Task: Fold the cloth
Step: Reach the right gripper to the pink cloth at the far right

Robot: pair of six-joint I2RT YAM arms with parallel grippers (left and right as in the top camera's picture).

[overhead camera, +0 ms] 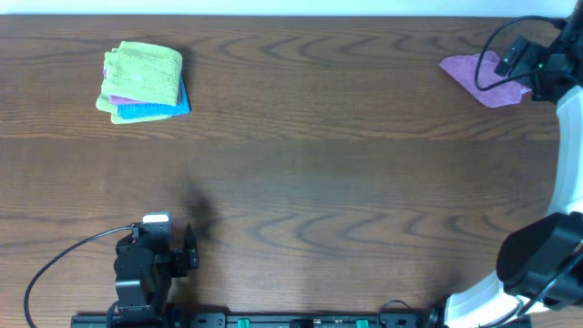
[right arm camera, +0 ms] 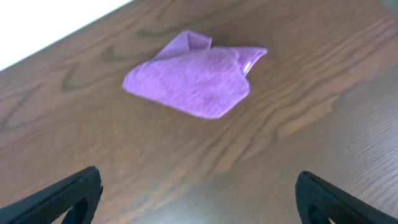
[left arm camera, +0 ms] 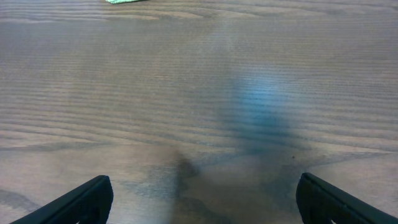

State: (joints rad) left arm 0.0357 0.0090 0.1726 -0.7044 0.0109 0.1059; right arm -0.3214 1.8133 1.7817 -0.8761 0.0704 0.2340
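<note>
The purple cloth (overhead camera: 474,73) lies crumpled at the table's far right corner. It also shows in the right wrist view (right arm camera: 193,82), partly folded over itself, with a small white tag at its right corner. My right gripper (right arm camera: 199,196) is open and empty, held above the table just short of the cloth. In the overhead view the right arm (overhead camera: 537,64) covers part of the cloth's right side. My left gripper (left arm camera: 202,199) is open and empty over bare wood near the table's front left; its arm shows in the overhead view (overhead camera: 150,260).
A stack of folded cloths (overhead camera: 143,82), lime-green on top and bright blue beneath, sits at the far left. The table's far edge (right arm camera: 56,37) runs just behind the purple cloth. The right arm's base (overhead camera: 537,264) stands at the front right.
</note>
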